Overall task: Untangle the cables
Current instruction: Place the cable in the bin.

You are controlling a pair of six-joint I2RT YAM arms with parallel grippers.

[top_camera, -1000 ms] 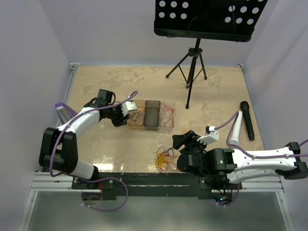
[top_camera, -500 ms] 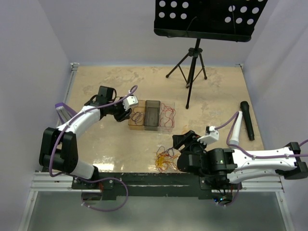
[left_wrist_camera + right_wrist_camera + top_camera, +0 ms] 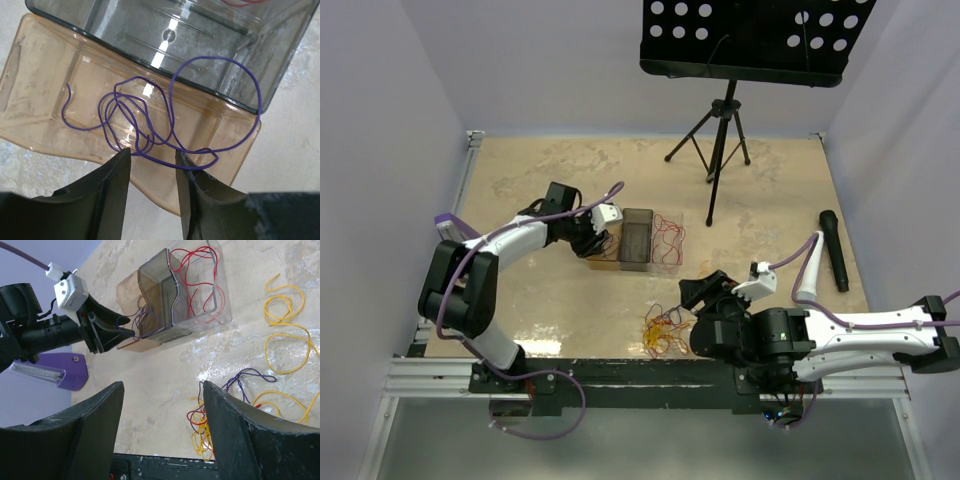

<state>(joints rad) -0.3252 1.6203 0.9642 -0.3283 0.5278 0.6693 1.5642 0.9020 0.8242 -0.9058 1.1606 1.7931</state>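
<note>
Two fingers of the left end effector (image 3: 152, 152) are standing apart at the near rim of the amber tray (image 3: 40, 100). A purple cable (image 3: 170, 100) is lying looped inside it, passing between the tips. The right end effector (image 3: 162, 385) is hovering wide open above the surface (image 3: 165, 360), near a tangle of yellow, red and purple cables (image 3: 200, 425). A red cable (image 3: 195, 270) is resting in the clear tray (image 3: 224, 300).

The left arm (image 3: 505, 240) and right arm (image 3: 865, 335) are white with black joints (lilac cables (image 3: 880, 322) alongside).
</note>
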